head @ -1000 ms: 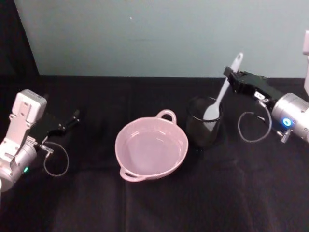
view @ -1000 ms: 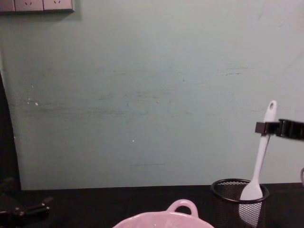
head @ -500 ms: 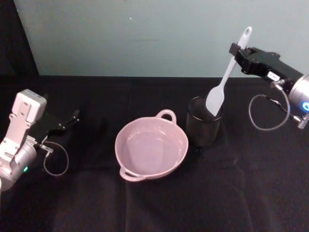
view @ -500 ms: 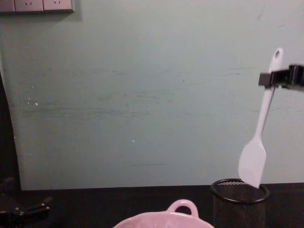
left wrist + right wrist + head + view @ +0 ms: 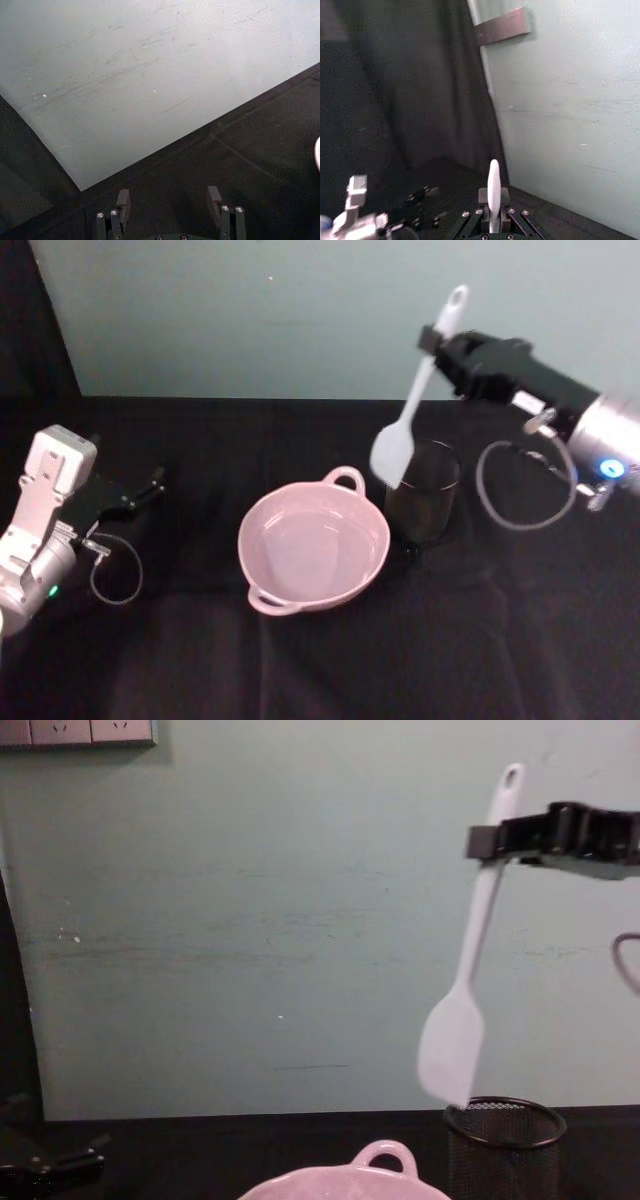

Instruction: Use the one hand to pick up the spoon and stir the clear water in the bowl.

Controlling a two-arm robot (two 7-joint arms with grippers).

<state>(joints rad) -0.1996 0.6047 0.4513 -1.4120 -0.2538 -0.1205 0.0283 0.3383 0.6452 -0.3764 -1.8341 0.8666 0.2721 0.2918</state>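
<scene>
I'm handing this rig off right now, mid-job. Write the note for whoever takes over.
Right gripper: fingers shut on the spoon near the handle's top, held high.
Left gripper: open, holding nothing, idle at the far left.
Spoon: clear of the mesh cup, blade hanging just above its rim on the bowl's side.
Bowl: in the middle, left of the cup; spoon not in it yet.
Done: spoon picked up.
Left: carry it over the bowl, lower the blade in, stir.

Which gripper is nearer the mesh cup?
Right. The right gripper holds the spoon above the mesh cup; the left gripper sits parked on the bowl's far side.
</scene>
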